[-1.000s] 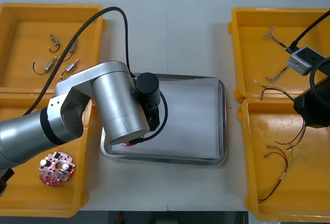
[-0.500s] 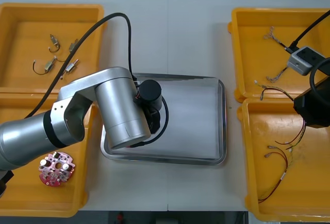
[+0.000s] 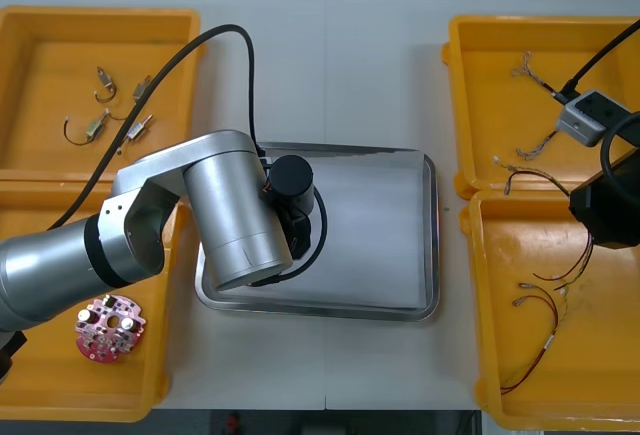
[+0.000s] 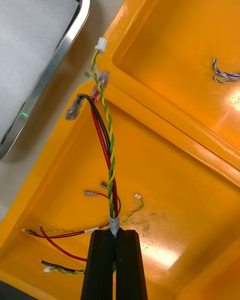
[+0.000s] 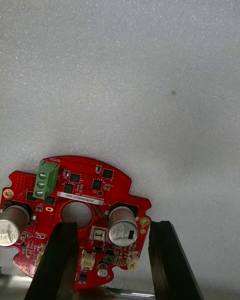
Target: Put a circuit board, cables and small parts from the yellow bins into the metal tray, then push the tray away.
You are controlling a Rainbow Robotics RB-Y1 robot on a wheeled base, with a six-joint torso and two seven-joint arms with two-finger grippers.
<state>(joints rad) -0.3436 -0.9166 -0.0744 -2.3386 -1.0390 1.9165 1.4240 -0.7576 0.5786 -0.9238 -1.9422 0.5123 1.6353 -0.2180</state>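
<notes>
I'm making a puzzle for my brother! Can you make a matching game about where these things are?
Things:
1 cable bundle
2 small metal parts
3 circuit board by the left end effector
4 other circuit board

Places:
A metal tray
B near left yellow bin
C right end effector, pinched
D far left yellow bin

Pairs: 1-C, 2-D, 3-A, 4-B

This looks like an electronics assembly bench in a lab or workshop. A plain light table (image 3: 330,65) carries shallow yellow plastic bins (image 3: 40,45) that sort thin red, yellow and black cables (image 3: 540,301), small metal parts (image 3: 100,125) and a round red circuit board (image 3: 109,327). The bins flank a shiny rectangular metal tray (image 3: 380,225) under a silver robot arm (image 3: 225,205).
</notes>
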